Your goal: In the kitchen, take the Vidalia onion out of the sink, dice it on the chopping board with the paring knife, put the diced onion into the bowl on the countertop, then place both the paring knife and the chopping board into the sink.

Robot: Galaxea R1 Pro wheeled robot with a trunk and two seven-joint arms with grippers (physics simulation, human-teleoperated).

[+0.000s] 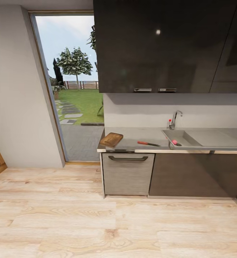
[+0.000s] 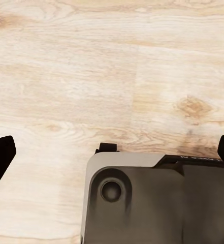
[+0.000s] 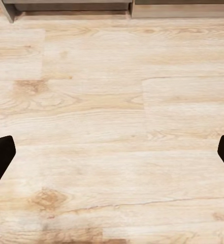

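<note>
The head view takes in a kitchen run from across a pale wood-plank floor (image 1: 97, 222) with knots and long grain. The countertop (image 1: 140, 138) is smooth matte grey with a thin pale front edge, set over a light grey ribbed drawer front (image 1: 127, 175) with a dark bar handle and a dark brown cabinet door (image 1: 197, 175). At the counter's left end lies the chopping board (image 1: 111, 139), a brown wooden rectangle with rounded corners and visible grain, close to the edge. At 3 o'clock from the board, well apart from it, lies the paring knife (image 1: 148, 143), slim, with a red-orange handle and a dark pointed blade aimed toward the sink (image 1: 184, 139). The sink is a rectangular grey basin with a flat drainboard to its right; the onion (image 1: 174, 142), a small pink round bulb, rests inside it near the front left corner, beside a dark round drain. A curved chrome tap (image 1: 175, 119) with a small red dot stands at 12 o'clock from the basin. Glossy dark wall cabinets (image 1: 161, 43) hang above, and a tall glazed opening (image 1: 73, 86) shows lawn and trees. No writing or brand is legible. The left gripper (image 2: 112, 152) and the right gripper (image 3: 112, 152) each show dark fingertips at opposite edges of their wrist views, spread wide over bare floor, holding nothing; a grey rounded housing (image 2: 152, 198) lies beneath the left one.
</note>
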